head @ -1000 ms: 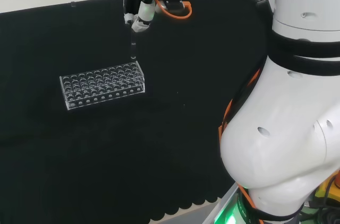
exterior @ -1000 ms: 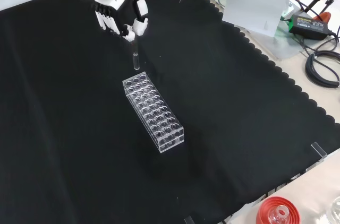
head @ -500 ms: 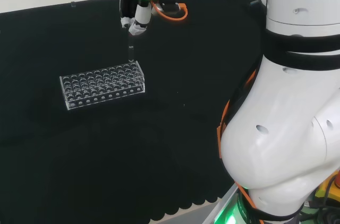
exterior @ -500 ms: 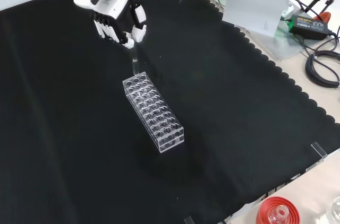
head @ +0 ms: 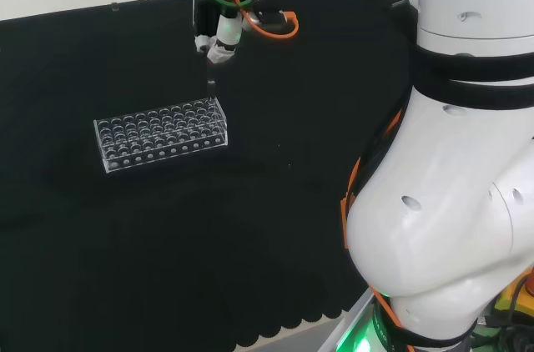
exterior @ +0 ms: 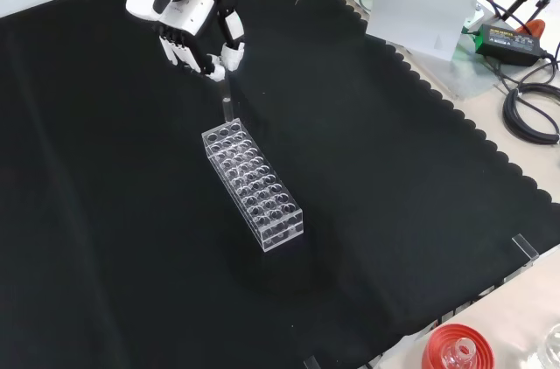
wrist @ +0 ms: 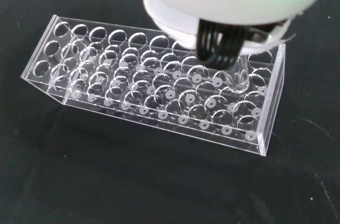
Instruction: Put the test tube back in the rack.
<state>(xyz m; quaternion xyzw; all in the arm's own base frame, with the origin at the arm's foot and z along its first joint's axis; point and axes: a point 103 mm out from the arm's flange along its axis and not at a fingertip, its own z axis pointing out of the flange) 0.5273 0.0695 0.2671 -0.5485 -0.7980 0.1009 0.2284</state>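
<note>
One clear glass test tube is pinched upright in the curled fingers of the black and white robot hand, its lower end just above the far end of one clear plastic many-holed rack. The rack is seen standing alone near the middle of the black-clothed surface, with open cloth on every side. No writing can be read on either piece.

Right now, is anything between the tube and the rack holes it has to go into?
Nothing visible. The hand holds the tube upright above the rack, over its end nearest the hand. The holes all look empty in the wrist view, and bare cloth surrounds the rack.
</note>
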